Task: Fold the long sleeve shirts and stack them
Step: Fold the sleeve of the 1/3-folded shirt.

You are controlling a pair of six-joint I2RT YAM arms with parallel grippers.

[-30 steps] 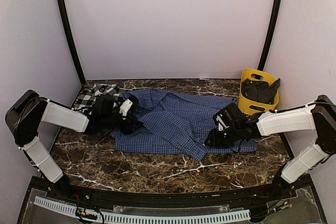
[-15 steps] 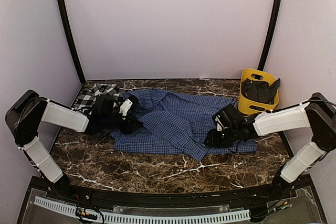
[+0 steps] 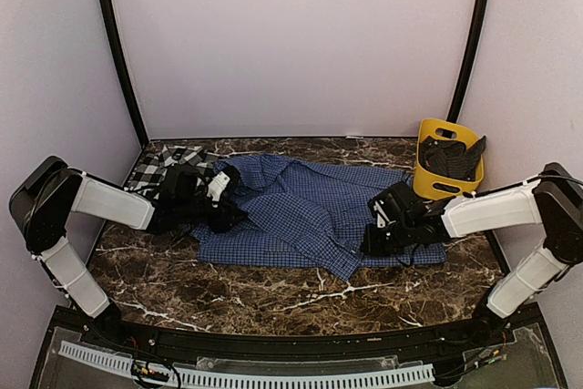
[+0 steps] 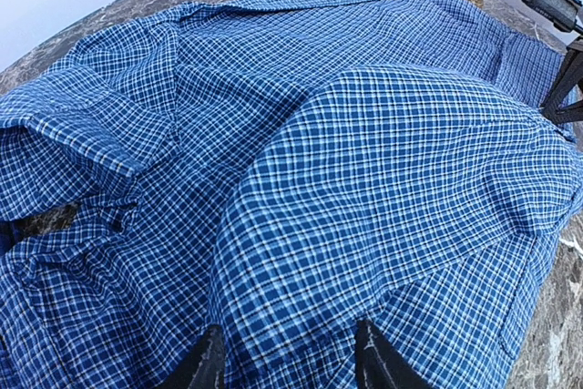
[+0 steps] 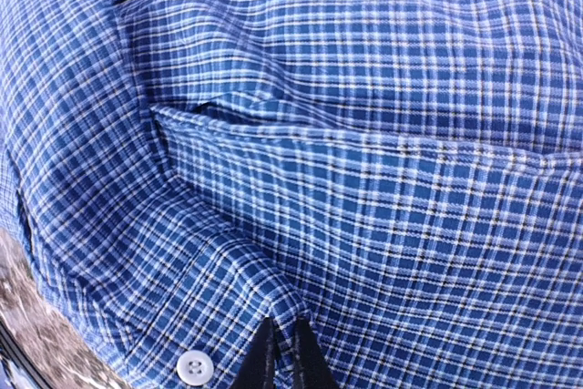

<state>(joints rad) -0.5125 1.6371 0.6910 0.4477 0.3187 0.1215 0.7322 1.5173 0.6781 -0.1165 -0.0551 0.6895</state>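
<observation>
The blue checked shirt lies spread across the middle of the marble table, with one panel folded over its centre. The black-and-white plaid shirt is bunched at the far left, partly behind my left arm. My left gripper rests at the blue shirt's left edge. In the left wrist view its fingers stand apart, with the blue cloth lying between them. My right gripper sits at the shirt's near right edge. In the right wrist view it is shut on a small ridge of the blue cloth, beside a white button.
A yellow bin holding dark items stands at the back right, just behind my right arm. A black curved frame and pale walls close in the table on the left, right and far sides.
My right gripper has shut on a fold of the blue shirt and has shifted slightly. The left arm has not moved.
</observation>
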